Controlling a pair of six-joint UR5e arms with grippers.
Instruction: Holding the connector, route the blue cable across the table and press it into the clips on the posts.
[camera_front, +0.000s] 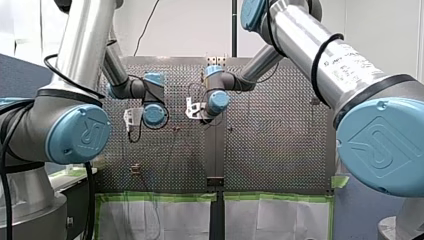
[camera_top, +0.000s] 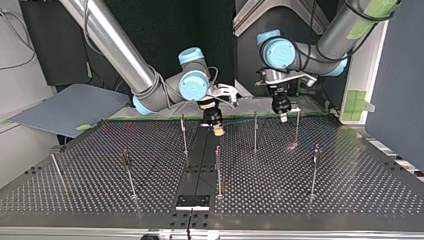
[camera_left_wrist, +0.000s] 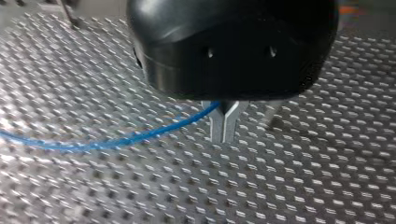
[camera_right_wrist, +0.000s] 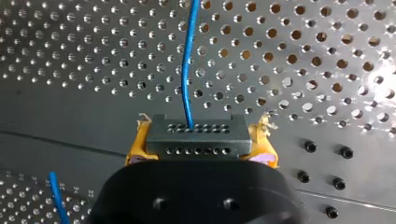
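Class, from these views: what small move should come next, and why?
Probably my left gripper should carry the blue cable to the post just beside it in the top view. My right gripper clamps the connector, the left's fingers are shut on the cable, which trails slack over the table; no post shows cable.

The connector (camera_right_wrist: 196, 136), a dark grey block with two rows of small holes, sits clamped between my right gripper's (camera_right_wrist: 200, 151) yellow pads (camera_right_wrist: 135, 151). The blue cable (camera_right_wrist: 186, 60) leaves its upper row and, in the left wrist view, curves shallowly into my left gripper's (camera_left_wrist: 224, 127) closed metal fingers. Thin posts (camera_top: 218, 170) stand upright, well apart.
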